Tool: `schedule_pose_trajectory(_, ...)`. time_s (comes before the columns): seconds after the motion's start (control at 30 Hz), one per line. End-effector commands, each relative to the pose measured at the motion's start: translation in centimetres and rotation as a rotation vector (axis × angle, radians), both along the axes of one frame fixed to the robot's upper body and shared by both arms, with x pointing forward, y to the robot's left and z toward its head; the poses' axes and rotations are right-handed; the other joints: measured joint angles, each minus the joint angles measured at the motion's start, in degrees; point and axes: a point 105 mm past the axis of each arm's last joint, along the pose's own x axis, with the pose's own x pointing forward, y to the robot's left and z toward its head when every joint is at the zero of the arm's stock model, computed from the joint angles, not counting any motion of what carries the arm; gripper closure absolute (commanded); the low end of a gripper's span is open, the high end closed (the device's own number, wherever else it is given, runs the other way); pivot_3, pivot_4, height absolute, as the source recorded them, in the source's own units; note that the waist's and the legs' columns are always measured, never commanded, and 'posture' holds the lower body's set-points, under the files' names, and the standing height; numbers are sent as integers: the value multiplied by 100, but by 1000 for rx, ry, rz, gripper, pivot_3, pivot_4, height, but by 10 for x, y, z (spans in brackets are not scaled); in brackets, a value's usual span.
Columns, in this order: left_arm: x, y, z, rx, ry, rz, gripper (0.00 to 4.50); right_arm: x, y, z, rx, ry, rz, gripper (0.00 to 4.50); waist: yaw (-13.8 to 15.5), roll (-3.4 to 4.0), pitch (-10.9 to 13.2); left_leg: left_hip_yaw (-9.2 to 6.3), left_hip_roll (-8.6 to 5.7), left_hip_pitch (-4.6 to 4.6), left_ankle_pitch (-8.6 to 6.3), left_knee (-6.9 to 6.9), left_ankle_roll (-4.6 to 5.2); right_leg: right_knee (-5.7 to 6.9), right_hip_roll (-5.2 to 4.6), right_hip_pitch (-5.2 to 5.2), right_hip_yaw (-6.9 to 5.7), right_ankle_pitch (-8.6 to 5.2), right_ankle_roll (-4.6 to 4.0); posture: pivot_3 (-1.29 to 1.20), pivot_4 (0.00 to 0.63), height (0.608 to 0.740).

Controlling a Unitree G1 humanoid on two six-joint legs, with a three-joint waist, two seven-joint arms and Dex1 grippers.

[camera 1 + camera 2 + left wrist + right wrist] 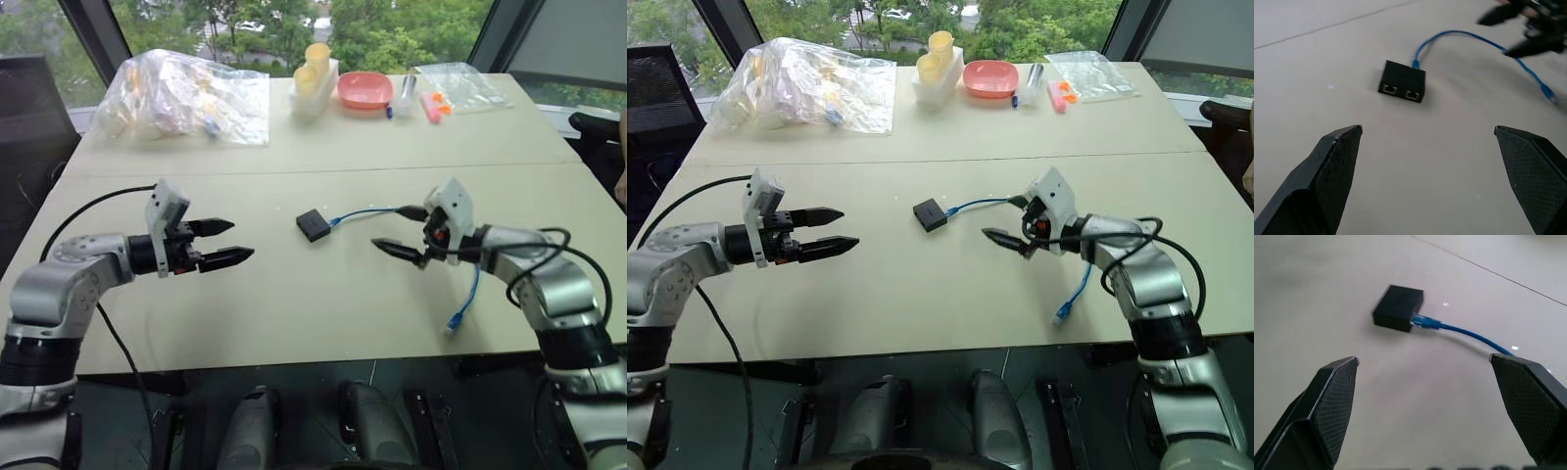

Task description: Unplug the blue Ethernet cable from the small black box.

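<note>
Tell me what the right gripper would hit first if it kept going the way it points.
Probably the small black box, with the blue cable plugged into its near side; the open right gripper frames both, though depth is unclear.

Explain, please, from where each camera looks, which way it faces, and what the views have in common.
Left eye view: on the head, facing forward and down at the table; both arms, left gripper and right gripper open.
Right eye view: beside it, same scene.
Left wrist view: along its own fingers toward the small black box.
Right wrist view: along its own fingers toward the box's plugged side.
All four share the box and the blue Ethernet cable.
</note>
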Motion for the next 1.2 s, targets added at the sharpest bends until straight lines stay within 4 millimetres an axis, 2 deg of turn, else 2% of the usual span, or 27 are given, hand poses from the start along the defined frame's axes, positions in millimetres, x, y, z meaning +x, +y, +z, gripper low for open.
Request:
schedule_pose_trajectory(0.03,-12,-3,10,24,4,-119,25,27,10,-8,-146,-52,72,0,-6,1,1,0,1,-3,0,-1,0,3,2,-5,0,0,0,0,150,740)
schedule_pose_trajectory(0.17,-9,-2,12,26,-30,-90,25,53,28,-15,-269,-72,151,0,2,1,1,-4,3,-18,1,-4,1,9,10,-17,0,0,2,0,150,740)
schedule_pose_trajectory(0.23,-12,-3,12,13,-39,-69,25,60,36,-21,-298,-45,191,0,0,2,2,-5,3,-26,2,-2,1,9,12,-21,0,1,3,0,150,740)
schedule_pose_trajectory(0.47,-26,-2,-1,3,-34,12,25,70,61,-25,-314,-2,224,0,-10,1,1,-5,7,-21,3,1,-2,15,5,-17,1,3,3,0,150,740)
schedule_pose_trajectory(0.63,-28,-3,-4,11,-39,51,25,64,75,-39,-366,40,279,0,-119,2,1,-6,14,10,7,0,-9,25,10,5,2,8,-6,0,150,740)
schedule_pose_trajectory(0.73,-27,-2,-6,17,-38,72,0,57,83,-52,-378,87,325,819,-155,2,-2,-7,14,33,7,-4,-9,25,13,25,2,7,-6,0,150,740)
schedule_pose_trajectory(0.8,-27,-2,-8,23,-38,83,0,51,87,-59,-390,110,362,1969,-185,1,-4,-7,20,41,7,-3,-9,25,20,32,2,9,-8,0,150,740)
schedule_pose_trajectory(0.87,-26,-2,-9,30,-37,93,0,47,91,-62,-396,122,400,2900,-208,1,-4,-7,25,48,7,-3,-9,28,26,37,2,10,-11,0,150,740)
schedule_pose_trajectory(0.97,-26,-1,-12,37,-31,99,0,47,100,-56,-334,109,407,4423,-261,1,-4,-8,29,58,7,-3,-9,33,30,43,2,14,-18,0,150,740)
schedule_pose_trajectory(1.07,-25,1,-15,45,-25,104,0,57,103,-39,-269,42,338,4471,-281,1,-4,-9,31,60,7,-3,-10,35,33,43,3,17,-22,0,150,740)
schedule_pose_trajectory(1.2,-15,2,-13,40,-28,106,0,73,104,-17,-285,-123,246,4471,-267,3,-2,-11,32,51,9,-3,-13,36,35,34,3,17,-24,0,150,740)
